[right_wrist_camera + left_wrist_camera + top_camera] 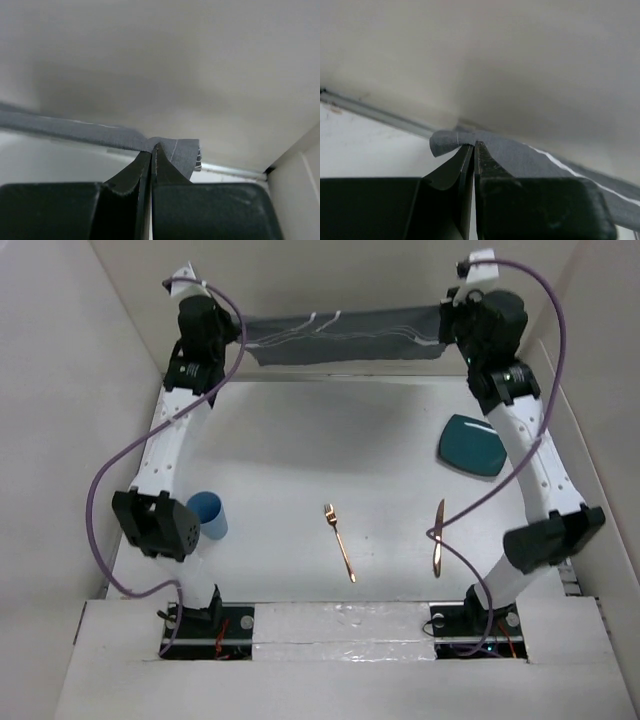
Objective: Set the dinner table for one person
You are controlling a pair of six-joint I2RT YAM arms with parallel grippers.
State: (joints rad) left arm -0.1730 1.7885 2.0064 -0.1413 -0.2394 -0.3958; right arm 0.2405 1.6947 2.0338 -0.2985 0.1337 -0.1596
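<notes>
- Black two-fingered left gripper (474, 145): the jaws are pressed together on one corner of a grey cloth placemat with thin white stripes (520, 155). The corner is seen curling just past the tips.
- Black two-fingered right gripper (151, 145): the jaws are clamped flat on the opposite corner of the placemat. A short flap with a frayed edge is shown beyond the tips.
- Placemat, overhead view: it is held as a long band between the two grippers, along the far side of the table and close to the back wall, with a slight sag at mid-span. Its lower edge is clear of the tabletop.
- Large flat matte white rectangular dinner table (290, 440): it is located beneath both arms and is bounded by pale walls on the left, far and right sides.
- Teal rounded-square plate (472, 445): it is laid on the right side of the table, just beside the right arm.
- Light blue cylindrical cup (208, 515): it is stood upright at the near left, just beside the left arm's elbow.
- Copper-coloured metal fork (339, 540): it is laid near the middle of the near edge, with the tines pointed away from the bases.
- Copper-coloured metal knife (438, 538): it is laid to the right of the fork, apart from it.
- Purple cables (100, 490): one is looped along each arm.
</notes>
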